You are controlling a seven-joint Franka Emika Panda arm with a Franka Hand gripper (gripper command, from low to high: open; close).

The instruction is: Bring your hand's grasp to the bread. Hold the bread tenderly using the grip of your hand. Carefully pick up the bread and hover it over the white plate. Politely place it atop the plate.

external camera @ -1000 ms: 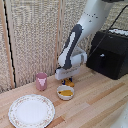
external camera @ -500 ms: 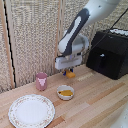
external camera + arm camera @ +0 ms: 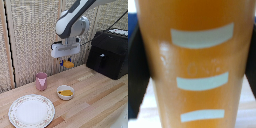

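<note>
Aloft, the hand [image 3: 67, 63] grips the bread [image 3: 68, 64] between its fingers, above the table [image 3: 95, 100]

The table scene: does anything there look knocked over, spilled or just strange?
Nothing looks spilled or toppled. The pink cup stands upright, the small bowl sits level with a yellow piece inside, and the white plate lies flat and bare. The only unusual sight is the bread, held in the air by the hand above the table.
</note>
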